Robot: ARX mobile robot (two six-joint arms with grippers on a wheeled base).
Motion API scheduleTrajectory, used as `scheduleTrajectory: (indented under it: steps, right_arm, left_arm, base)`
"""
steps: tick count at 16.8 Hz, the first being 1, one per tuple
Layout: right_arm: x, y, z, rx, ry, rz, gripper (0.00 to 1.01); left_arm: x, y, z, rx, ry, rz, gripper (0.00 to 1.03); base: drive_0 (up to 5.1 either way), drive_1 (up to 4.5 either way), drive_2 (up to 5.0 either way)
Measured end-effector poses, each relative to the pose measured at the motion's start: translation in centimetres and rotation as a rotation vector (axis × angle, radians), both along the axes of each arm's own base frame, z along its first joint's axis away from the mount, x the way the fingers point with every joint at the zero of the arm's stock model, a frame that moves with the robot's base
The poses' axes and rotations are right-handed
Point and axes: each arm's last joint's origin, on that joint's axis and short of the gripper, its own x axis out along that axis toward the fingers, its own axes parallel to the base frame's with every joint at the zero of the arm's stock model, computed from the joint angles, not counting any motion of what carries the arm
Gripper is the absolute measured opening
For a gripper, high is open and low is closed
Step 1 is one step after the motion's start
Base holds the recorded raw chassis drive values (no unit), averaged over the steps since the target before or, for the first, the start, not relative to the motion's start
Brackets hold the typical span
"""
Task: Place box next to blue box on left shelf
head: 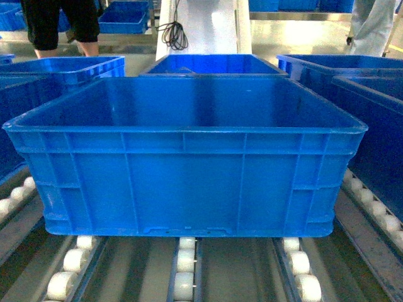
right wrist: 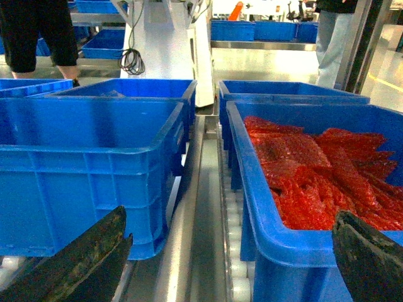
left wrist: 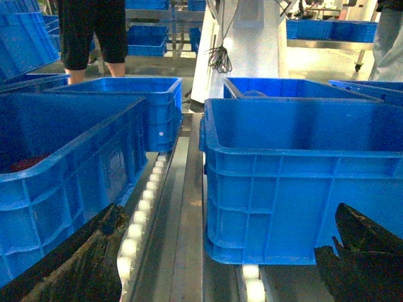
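Note:
The box (head: 189, 157), an empty open-topped blue crate, rests level on the white rollers of the left shelf (head: 186, 264), filling the middle of the head view. In the left wrist view the box (left wrist: 296, 182) stands right of a roller track (left wrist: 141, 214), and another blue box (left wrist: 63, 163) stands left of it, a gap between them. My left gripper (left wrist: 227, 217) is open, its dark fingers (left wrist: 88, 258) low in front of the box's near left corner, holding nothing. My right gripper (right wrist: 230, 214) is open too, with the box (right wrist: 88, 170) to its left. Neither gripper shows in the head view.
A blue crate full of red material (right wrist: 315, 170) sits right of the box, close to my right gripper's right finger. More blue crates (head: 214, 64) stand behind on the tracks. People (head: 60, 25) and a white post with a black cable (head: 201, 25) are beyond the rack.

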Motion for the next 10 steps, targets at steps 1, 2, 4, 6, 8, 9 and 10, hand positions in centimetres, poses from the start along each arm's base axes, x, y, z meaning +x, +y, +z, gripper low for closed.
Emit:
scheduleTrajectory:
  steps: [1, 2, 4, 6, 8, 9, 10]
  right_arm:
    - [0.0, 0.0, 0.0, 0.0, 0.0, 0.0, 0.98]
    - [0.0, 0.0, 0.0, 0.0, 0.0, 0.0, 0.98]
    - [0.0, 0.0, 0.0, 0.0, 0.0, 0.0, 0.98]
    - [0.0, 0.0, 0.0, 0.0, 0.0, 0.0, 0.98]
    - [0.0, 0.0, 0.0, 0.0, 0.0, 0.0, 0.98]
    - [0.0, 0.0, 0.0, 0.0, 0.0, 0.0, 0.98]
    - [0.0, 0.0, 0.0, 0.0, 0.0, 0.0, 0.98]
  left_arm:
    - [0.0, 0.0, 0.0, 0.0, 0.0, 0.0, 0.98]
    - [0.0, 0.0, 0.0, 0.0, 0.0, 0.0, 0.98]
    - [0.0, 0.0, 0.0, 0.0, 0.0, 0.0, 0.98]
    - [0.0, 0.0, 0.0, 0.0, 0.0, 0.0, 0.98]
    - [0.0, 0.0, 0.0, 0.0, 0.0, 0.0, 0.98]
    - [0.0, 0.0, 0.0, 0.0, 0.0, 0.0, 0.98]
    - [0.0, 0.0, 0.0, 0.0, 0.0, 0.0, 0.98]
  base:
    - [0.0, 0.0, 0.0]
    - [0.0, 0.0, 0.0]
    - [0.0, 0.0, 0.0]
    - [0.0, 0.0, 0.0]
    - [0.0, 0.0, 0.0]
    - [0.0, 0.0, 0.0]
    - [0.0, 0.0, 0.0]
